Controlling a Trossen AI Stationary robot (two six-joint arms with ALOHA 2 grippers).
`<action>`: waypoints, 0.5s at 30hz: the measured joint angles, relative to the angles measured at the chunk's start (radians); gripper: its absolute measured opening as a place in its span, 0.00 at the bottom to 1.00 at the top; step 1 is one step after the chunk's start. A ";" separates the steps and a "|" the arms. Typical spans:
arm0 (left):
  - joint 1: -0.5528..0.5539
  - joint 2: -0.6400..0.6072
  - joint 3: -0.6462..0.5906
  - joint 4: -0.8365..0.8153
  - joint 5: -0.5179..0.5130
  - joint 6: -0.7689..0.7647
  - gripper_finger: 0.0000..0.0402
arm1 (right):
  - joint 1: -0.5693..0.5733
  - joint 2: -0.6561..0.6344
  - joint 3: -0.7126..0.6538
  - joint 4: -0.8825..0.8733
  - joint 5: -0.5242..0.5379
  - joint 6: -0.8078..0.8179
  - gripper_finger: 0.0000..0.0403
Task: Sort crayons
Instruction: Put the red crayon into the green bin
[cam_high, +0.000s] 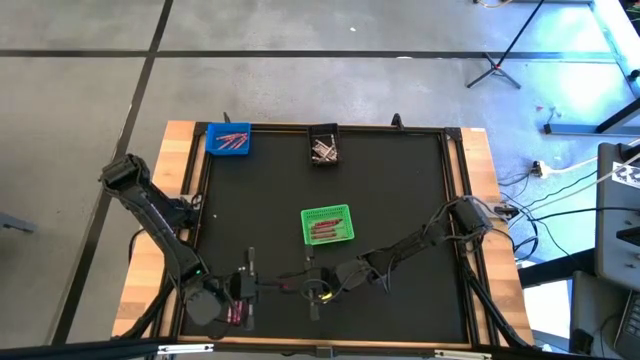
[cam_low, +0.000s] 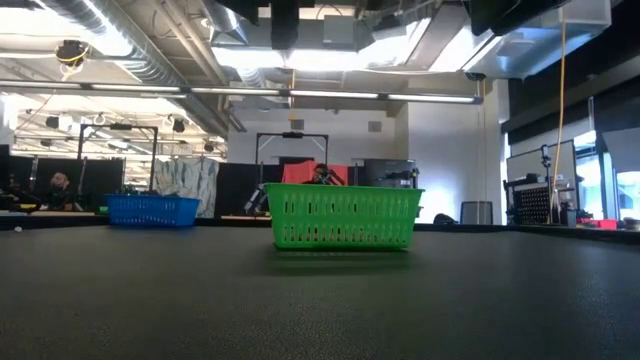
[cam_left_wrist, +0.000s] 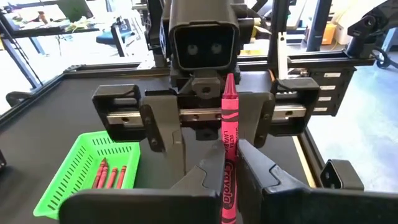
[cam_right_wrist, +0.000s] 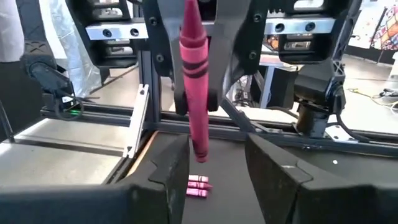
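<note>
My left gripper (cam_high: 262, 285) is near the table's front edge, shut on a magenta crayon (cam_left_wrist: 229, 118). The crayon stands upright in front of my right gripper (cam_high: 305, 288), which faces it. My right gripper (cam_right_wrist: 214, 155) is open, with a finger on each side of the crayon; I see no touch. The green bin (cam_high: 327, 225) holds red crayons, the blue bin (cam_high: 228, 139) pink-red ones and the black bin (cam_high: 324, 147) pale ones. Three magenta crayons (cam_right_wrist: 198, 185) lie on the mat under the grippers. My left gripper pinches the magenta crayon between its two fingers. The fingers come level from the table's left, and the crayon stands upright across them, pointing up. It is lifted clear of the mat.
The green bin (cam_low: 345, 217) stands mid-table just behind the grippers; the blue bin (cam_low: 152, 209) and the black bin are at the far edge. The black mat (cam_high: 400, 200) has a raised frame around it. A person shows in the room at the far left (cam_low: 60, 183).
</note>
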 joint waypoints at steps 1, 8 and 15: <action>0.000 0.000 0.000 0.003 0.000 0.000 0.02 | 0.000 0.000 0.000 0.008 0.000 -0.001 0.38; 0.009 0.000 0.000 0.006 -0.007 0.000 0.02 | 0.001 0.000 0.032 0.022 -0.001 -0.025 0.36; 0.008 0.000 0.000 0.010 0.006 -0.010 0.03 | 0.001 0.000 0.032 0.000 -0.003 -0.056 0.08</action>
